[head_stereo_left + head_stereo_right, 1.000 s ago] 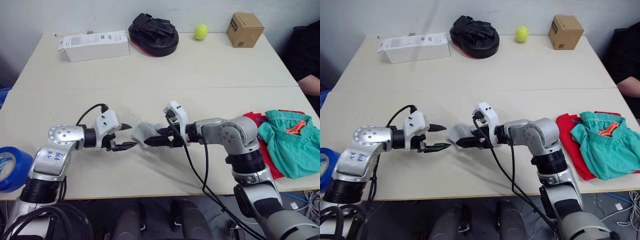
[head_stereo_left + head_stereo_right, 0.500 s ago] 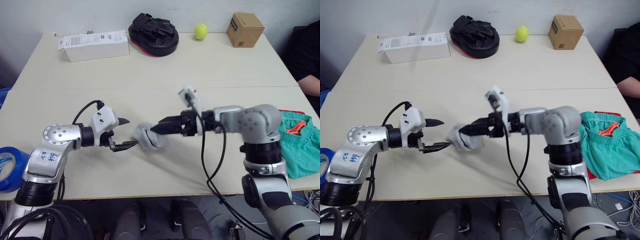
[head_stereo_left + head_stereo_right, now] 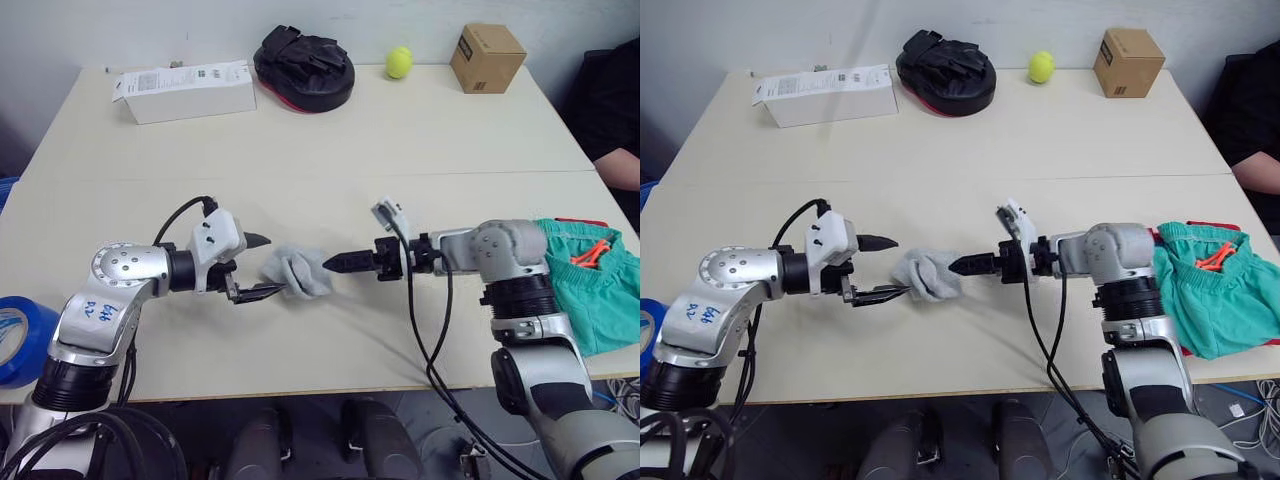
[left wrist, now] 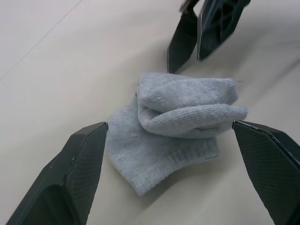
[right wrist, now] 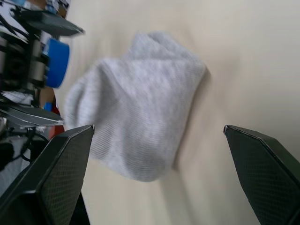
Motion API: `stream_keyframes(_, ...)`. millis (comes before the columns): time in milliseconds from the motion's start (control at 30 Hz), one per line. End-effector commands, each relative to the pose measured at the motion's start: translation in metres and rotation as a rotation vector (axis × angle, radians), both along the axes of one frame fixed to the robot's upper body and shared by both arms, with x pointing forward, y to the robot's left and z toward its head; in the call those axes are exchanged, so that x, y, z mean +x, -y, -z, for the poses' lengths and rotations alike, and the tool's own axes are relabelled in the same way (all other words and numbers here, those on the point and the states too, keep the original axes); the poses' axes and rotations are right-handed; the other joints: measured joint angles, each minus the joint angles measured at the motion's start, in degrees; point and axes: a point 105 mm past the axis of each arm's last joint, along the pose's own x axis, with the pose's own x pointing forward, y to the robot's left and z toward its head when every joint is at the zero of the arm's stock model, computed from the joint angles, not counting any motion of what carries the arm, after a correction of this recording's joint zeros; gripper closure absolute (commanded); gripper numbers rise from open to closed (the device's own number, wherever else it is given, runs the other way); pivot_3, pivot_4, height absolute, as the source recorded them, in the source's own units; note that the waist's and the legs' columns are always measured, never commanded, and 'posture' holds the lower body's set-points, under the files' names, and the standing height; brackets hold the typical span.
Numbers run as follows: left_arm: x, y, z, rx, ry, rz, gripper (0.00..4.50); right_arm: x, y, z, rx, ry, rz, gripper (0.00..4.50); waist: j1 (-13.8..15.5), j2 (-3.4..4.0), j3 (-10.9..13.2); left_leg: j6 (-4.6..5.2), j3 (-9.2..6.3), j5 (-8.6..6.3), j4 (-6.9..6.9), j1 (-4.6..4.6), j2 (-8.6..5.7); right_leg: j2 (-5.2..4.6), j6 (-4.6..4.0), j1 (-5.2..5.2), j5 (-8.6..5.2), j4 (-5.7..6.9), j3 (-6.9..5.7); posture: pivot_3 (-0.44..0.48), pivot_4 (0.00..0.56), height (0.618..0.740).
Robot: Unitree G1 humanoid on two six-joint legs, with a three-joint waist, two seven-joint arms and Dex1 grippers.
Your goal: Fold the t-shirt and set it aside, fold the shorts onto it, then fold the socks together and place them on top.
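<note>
Now, left to right across the pale surface (image 3: 420, 130). Far left, a blue tape roll (image 3: 17, 336) resting near the surface's front edge. Left tool (image 3: 265, 266), fingers spread wide, lower fingertip touching the socks' left edge. Socks (image 3: 296, 271), grey, bunched in a folded heap on the surface between the two tools; in the left wrist view one sock doubled over the other. Right tool (image 3: 337, 264), fingers parted in its wrist view, tips just beside the socks' right edge. Half a second ago gripping the bundle from above; since pulled back to the right and lowered, socks released and still bunched; left tool closer in than before. Far right, teal-green shorts (image 3: 591, 285) with an orange drawstring lying on the t-shirt (image 3: 1222, 227), just a red strip showing at the back edge. Along the back: a white carton (image 3: 187, 90), a black padded mitt (image 3: 304, 66), a yellow-green tennis ball (image 3: 399, 62), a shut cardboard box (image 3: 487, 58). White wall behind; a person's dark sleeve (image 3: 610, 105) at the right edge.
</note>
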Motion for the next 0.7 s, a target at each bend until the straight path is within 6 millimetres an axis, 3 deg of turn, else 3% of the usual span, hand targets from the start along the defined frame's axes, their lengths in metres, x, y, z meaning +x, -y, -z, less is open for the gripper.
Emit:
stream_keyframes(33,-0.005,-0.001,-0.014,-0.011,0.049,0.004,0.04,0.0,-0.013,0.007,0.001,-0.011,-0.045,0.0,-0.1,0.0,0.0,0.0,0.0,0.0,0.0,0.02,0.0,0.0,0.0,0.01,0.0,0.0,0.0,0.0,0.15,0.74)
stream_keyframes(233,-0.011,-0.002,-0.017,-0.016,0.049,-0.008,0.04,-0.006,-0.036,0.019,-0.006,-0.05,-0.107,0.0,-0.2,0.0,0.0,-0.08,0.0,0.04,-0.01,0.08,0.05,0.03,0.0,0.0,0.0,0.04,0.02,0.0,0.15,0.74)
stream_keyframes(467,-0.01,-0.005,-0.019,-0.018,0.058,-0.029,0.04,-0.015,-0.05,0.031,-0.043,-0.059,-0.155,0.0,-0.3,0.0,0.0,-0.11,0.0,0.04,-0.03,0.11,0.05,0.03,-0.01,0.01,0.0,0.04,0.04,0.0,0.15,0.74)
stream_keyframes(567,-0.009,-0.005,-0.019,-0.02,0.059,-0.032,0.0,-0.014,-0.051,0.039,-0.084,-0.046,-0.147,0.6,-0.3,-0.01,0.0,-0.12,0.0,0.04,-0.06,0.13,0.05,0.03,-0.01,0.01,0.0,0.05,0.04,0.0,0.15,0.74)
stream_keyframes(700,-0.009,-0.004,-0.02,-0.023,0.064,-0.028,0.0,-0.016,-0.054,0.042,-0.095,-0.025,-0.161,1.99,-0.3,-0.01,0.0,-0.13,0.0,0.04,-0.08,0.14,0.05,0.03,-0.01,0.01,0.0,0.05,0.04,0.0,0.15,0.74)
